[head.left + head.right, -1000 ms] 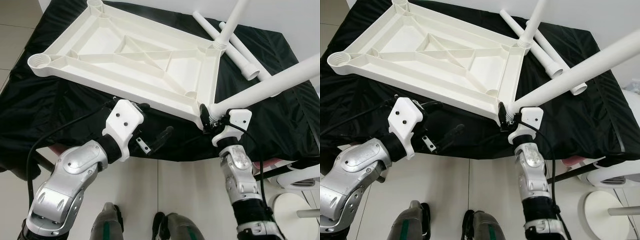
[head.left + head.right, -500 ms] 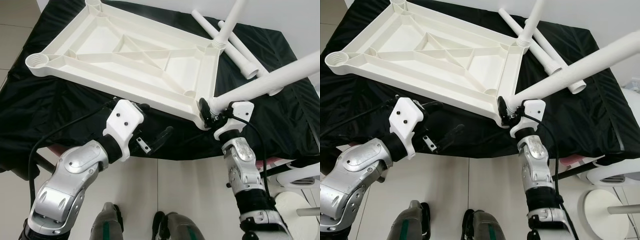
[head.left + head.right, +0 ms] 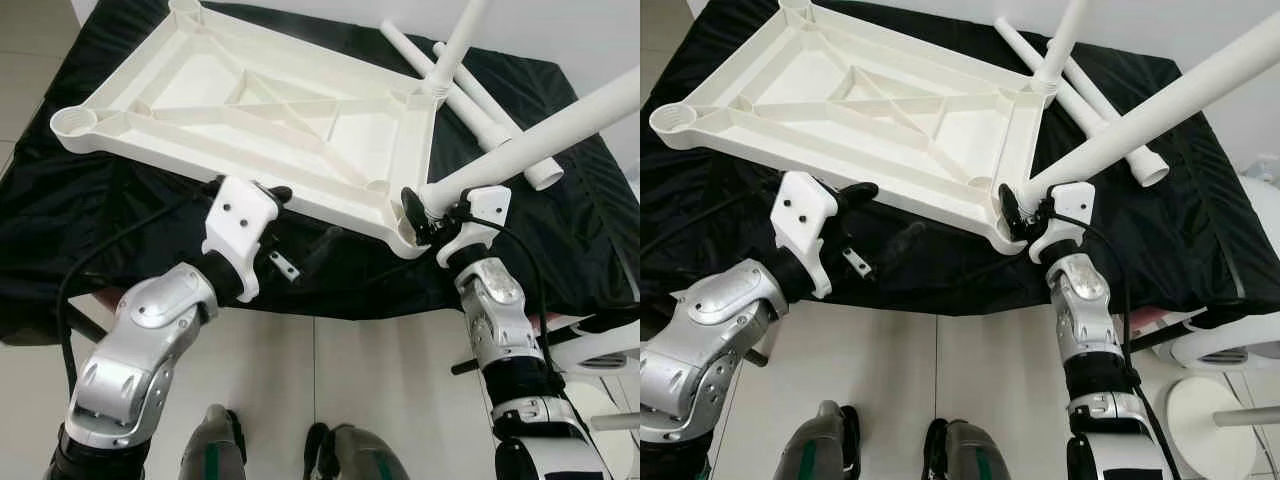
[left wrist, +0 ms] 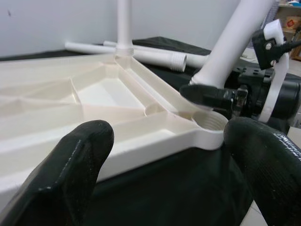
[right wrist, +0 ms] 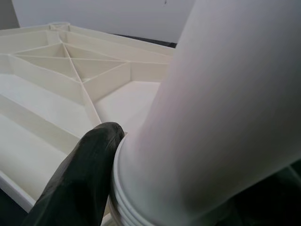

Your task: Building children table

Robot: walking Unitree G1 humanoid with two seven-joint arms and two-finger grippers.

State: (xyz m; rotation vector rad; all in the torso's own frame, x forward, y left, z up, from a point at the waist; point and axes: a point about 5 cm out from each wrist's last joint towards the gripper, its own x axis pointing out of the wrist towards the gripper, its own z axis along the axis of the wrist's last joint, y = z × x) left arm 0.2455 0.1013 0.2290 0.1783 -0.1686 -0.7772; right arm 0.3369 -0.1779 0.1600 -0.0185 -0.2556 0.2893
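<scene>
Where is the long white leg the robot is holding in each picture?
Left eye view: the leg slants from the upper right down to the tabletop's near right corner, gripped by the right gripper.
Right eye view: same leg, same slant.
Left wrist view: the leg rises at the right.
Right wrist view: the leg looms close, on the right.
Shared landmark: the corner socket at its foot.

A black cloth (image 3: 80, 200) covers the work surface from edge to edge. A white ribbed tabletop (image 3: 250, 110) lies upside down on the cloth, underside facing up. Two loose white legs (image 3: 480, 95) lie on the cloth beside its far right corner, side by side.
</scene>
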